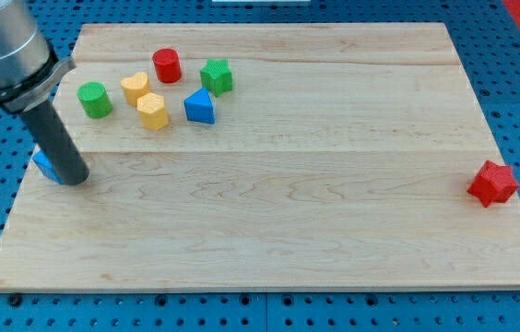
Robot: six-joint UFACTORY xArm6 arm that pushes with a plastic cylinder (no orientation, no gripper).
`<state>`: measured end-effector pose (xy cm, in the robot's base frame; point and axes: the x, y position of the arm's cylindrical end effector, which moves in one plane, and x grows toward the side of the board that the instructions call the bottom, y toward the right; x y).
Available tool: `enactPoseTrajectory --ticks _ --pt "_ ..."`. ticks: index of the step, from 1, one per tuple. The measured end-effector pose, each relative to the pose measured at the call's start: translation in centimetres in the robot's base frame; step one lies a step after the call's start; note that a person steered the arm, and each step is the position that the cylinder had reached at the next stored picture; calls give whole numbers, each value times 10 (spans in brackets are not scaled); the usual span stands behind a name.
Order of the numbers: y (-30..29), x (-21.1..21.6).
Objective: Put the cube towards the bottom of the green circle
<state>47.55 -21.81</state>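
The blue cube (46,166) lies near the board's left edge, mostly hidden behind my rod. My tip (74,178) rests on the board right against the cube's right side. The green circle (95,100), a short cylinder, stands above and a little to the right of the cube, apart from it.
Two yellow blocks (135,88) (152,111), a red cylinder (167,65), a green star-like block (216,77) and a blue wedge-like block (200,107) cluster right of the green circle. A red block (491,183) lies near the wooden board's (288,221) right edge.
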Motion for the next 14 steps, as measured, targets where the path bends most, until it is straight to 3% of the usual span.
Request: enactPoseTrajectory --ticks 1,2,3,4,10,13,14 --pt "19 5" --pt "17 53" --pt "-38 49" --pt "-58 29" --pt "7 -28" --pt "12 -83" --pt "12 -63"
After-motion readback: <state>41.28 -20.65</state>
